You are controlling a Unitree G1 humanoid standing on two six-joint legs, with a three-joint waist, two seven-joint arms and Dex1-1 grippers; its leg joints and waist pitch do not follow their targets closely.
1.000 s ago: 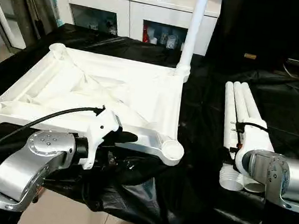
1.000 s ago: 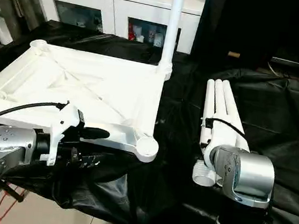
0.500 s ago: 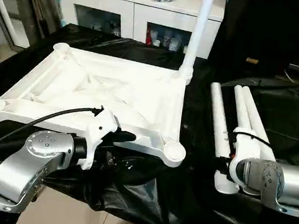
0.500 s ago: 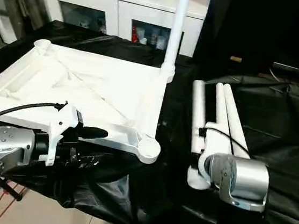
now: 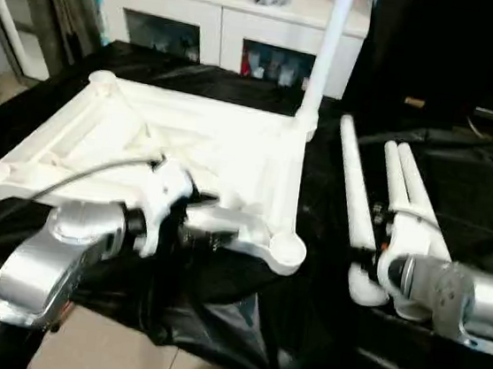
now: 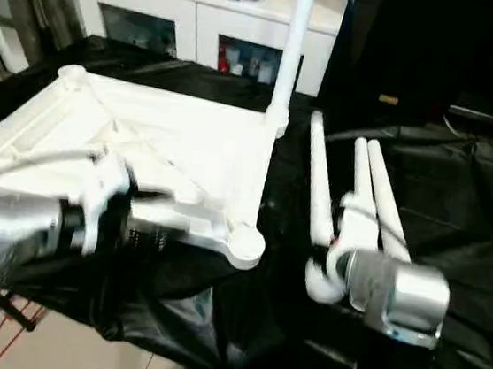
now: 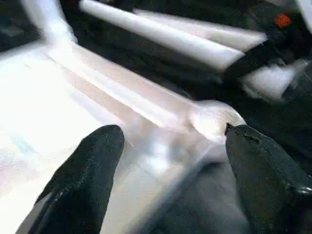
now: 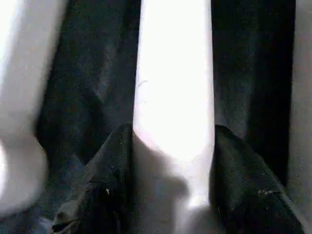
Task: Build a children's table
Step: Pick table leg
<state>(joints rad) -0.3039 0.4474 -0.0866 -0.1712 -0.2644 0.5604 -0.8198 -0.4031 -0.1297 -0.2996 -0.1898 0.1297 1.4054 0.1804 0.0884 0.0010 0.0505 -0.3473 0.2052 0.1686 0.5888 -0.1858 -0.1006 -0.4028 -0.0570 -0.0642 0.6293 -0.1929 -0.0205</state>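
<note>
Right gripper (image 8: 173,161): clamped on long tapered white tube leg (image 8: 173,87). Left gripper (image 7: 170,146): wide open, empty, over white ribbed plastic tabletop (image 5: 224,146).

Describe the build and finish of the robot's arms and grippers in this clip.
Both forearms are rounded, polished silver metal. The left gripper has a white housing behind two black, blunt, tapered fingers, and a thin black cable arcs back along its arm. The right gripper has matching black fingers.

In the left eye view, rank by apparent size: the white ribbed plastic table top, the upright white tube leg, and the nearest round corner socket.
1. White ribbed plastic table top, clearly largest.
2. Upright white tube leg, long and thin, cut off by the picture's top edge.
3. Nearest round corner socket, smallest.
</note>
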